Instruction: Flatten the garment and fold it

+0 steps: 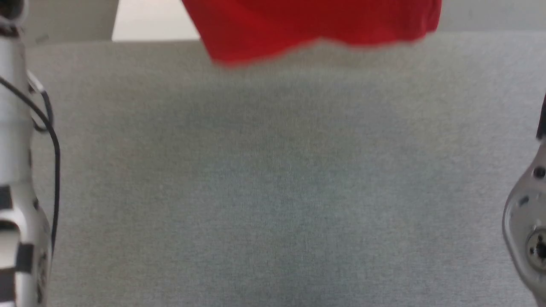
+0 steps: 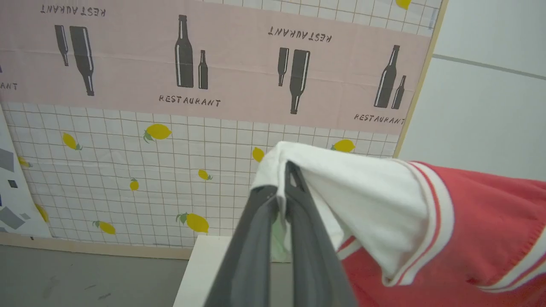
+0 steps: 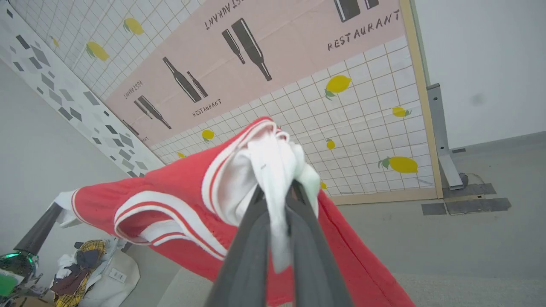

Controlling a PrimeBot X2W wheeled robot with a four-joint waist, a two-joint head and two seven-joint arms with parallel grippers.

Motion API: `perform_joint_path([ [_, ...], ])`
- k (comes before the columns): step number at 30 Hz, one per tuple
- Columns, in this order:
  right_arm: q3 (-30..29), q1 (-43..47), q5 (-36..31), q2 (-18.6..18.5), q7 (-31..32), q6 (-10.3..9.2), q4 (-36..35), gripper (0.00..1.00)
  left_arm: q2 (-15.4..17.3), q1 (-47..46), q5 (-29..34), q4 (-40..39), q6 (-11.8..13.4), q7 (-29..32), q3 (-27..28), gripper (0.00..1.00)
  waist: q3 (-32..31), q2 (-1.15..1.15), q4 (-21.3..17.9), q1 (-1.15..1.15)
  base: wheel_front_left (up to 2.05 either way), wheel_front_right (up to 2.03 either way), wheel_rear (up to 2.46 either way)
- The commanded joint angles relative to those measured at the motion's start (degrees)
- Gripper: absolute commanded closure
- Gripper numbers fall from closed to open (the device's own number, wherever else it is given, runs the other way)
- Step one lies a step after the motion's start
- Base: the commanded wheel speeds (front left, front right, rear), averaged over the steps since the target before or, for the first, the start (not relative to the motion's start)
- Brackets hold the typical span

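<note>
The garment (image 1: 311, 30), a red jersey T-shirt with white sleeves and striped trim, hangs in the air above the far part of the grey table (image 1: 273, 192); its blurred red hem shows at the top of the head view. In the left wrist view my left gripper (image 2: 283, 187) is shut on a white sleeve (image 2: 354, 187), red cloth (image 2: 482, 221) spreading to the right. My right gripper (image 3: 277, 192) is shut on the other white sleeve (image 3: 268, 166). The shirt (image 3: 170, 204) stretches from it to the other arm's dark fingers (image 3: 38, 232) at the left.
Pale forearms (image 1: 17, 170) stand at the head view's left and right (image 1: 527, 221) edges. Behind the table a printed panel with bottles and lemons (image 2: 192, 106) rises. A heap of other clothes (image 3: 81, 268) lies on the floor beside the table.
</note>
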Motion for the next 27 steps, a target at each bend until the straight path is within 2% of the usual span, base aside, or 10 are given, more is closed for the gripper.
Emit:
perform_joint_path([
  [1, 0.5, -1.9, -0.7, -0.1, -2.2, -0.08, 1.7, 1.0, 0.5, -2.4, 0.5, 1.5, -0.3, -1.9, 0.2, 1.0, 6.6, 0.0, -0.1, 0.0, 0.0, 0.0, 0.0],
  [5, 2.0, -5.9, -1.6, -0.1, -8.3, -0.08, 7.0, 1.0, -0.3, -6.2, 1.7, 5.6, -0.8, -6.8, -0.3, 1.0, 10.0, 0.0, 0.5, 0.0, 0.0, 0.0, 0.0],
  [9, 3.7, -7.2, -0.7, -0.1, -12.4, -0.08, 11.1, 1.0, -1.2, -6.9, 1.2, 9.5, -2.3, -9.8, -0.6, 1.0, 12.2, 0.0, 1.0, 0.0, 0.0, 0.0, 0.0],
  [13, 5.4, -5.1, 1.4, -0.1, -14.3, -0.08, 13.6, 1.0, -2.1, -4.7, 0.2, 12.8, -4.0, -12.4, -0.9, 1.0, 13.0, 0.0, 1.5, 0.0, 0.0, 0.0, 0.0],
  [17, 7.2, 0.2, 4.5, -0.1, -14.8, -0.08, 13.0, 1.0, -3.0, -0.9, -1.5, 14.6, -5.5, -14.2, -1.4, 1.0, 12.0, 0.0, 2.1, 0.0, 0.0, 0.0, 0.0],
  [21, 8.2, 8.8, 6.7, -0.1, -14.0, -0.08, 8.2, 1.0, -3.5, 5.4, -3.9, 14.0, -6.6, -15.0, -1.7, 1.0, 8.9, 0.0, 2.6, 0.0, 0.0, 0.0, 0.0],
  [22, 8.4, 17.8, 9.0, -0.3, -11.7, -0.08, 1.7, 1.0, -3.4, 12.3, -5.9, 11.4, -6.9, -15.9, -1.3, 1.0, 5.4, 0.0, 2.9, 0.0, 0.0, 0.0, 0.0],
  [25, 8.8, 28.3, 10.7, -1.4, -8.6, -0.08, -6.0, 1.0, -3.5, 20.4, -7.9, 7.7, -6.9, -15.5, -0.8, 1.0, 1.7, 0.0, 3.2, 0.0, 0.0, 0.0, 0.0],
  [27, 8.2, 36.2, 11.6, -2.0, -6.3, -0.08, -11.3, 1.0, -3.5, 26.7, -8.7, 4.2, -5.9, -14.5, -0.6, 1.0, -0.8, 0.0, 3.4, 0.0, 0.0, 0.0, 0.0],
])
